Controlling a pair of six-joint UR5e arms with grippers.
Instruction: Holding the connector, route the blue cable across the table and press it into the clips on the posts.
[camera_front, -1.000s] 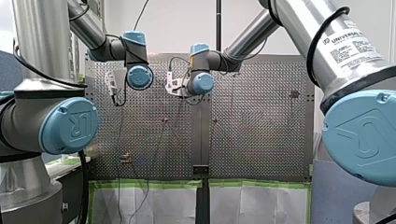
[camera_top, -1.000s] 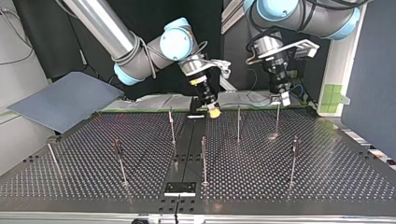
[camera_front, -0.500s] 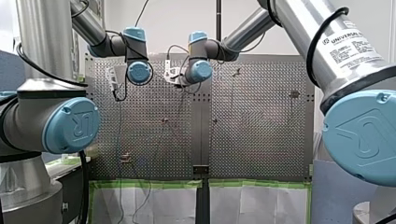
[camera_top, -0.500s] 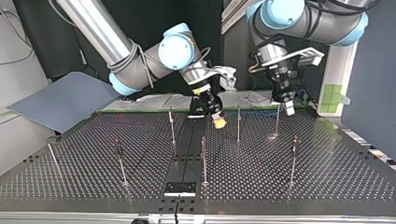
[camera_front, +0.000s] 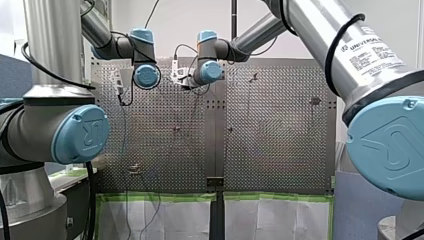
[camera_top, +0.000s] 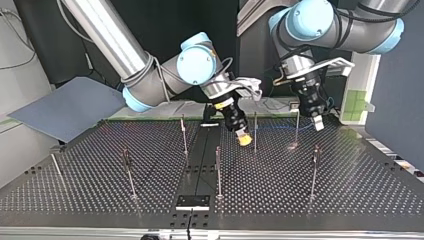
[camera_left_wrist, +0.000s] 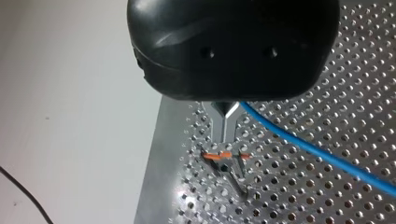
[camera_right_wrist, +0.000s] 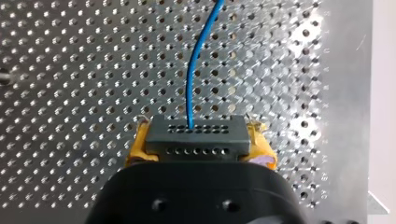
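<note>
In the right wrist view my right gripper (camera_right_wrist: 196, 151) is shut, its yellow pads clamping a dark grey connector (camera_right_wrist: 195, 135). The blue cable (camera_right_wrist: 194, 70) runs ahead from it over the perforated table. In the top view this gripper (camera_top: 244, 140) hangs low beside a thin post (camera_top: 255, 132). My left gripper (camera_top: 318, 122) sits near another post (camera_top: 297, 127). In the left wrist view its metal fingers (camera_left_wrist: 223, 130) are together above a post's orange clip (camera_left_wrist: 219, 156). The cable (camera_left_wrist: 317, 156) leaves from beside them; whether it is pinched is unclear.
Several more thin posts stand on the table, such as one (camera_top: 218, 170) in the middle and one (camera_top: 314, 170) at the top view's right. A grey-blue board (camera_top: 70, 107) lies at the left. A black plate (camera_top: 192, 201) sits at the near edge.
In the top view both grippers moved rightward and nearer the camera. My right gripper carried the connector over the table. My left gripper stayed shut.
</note>
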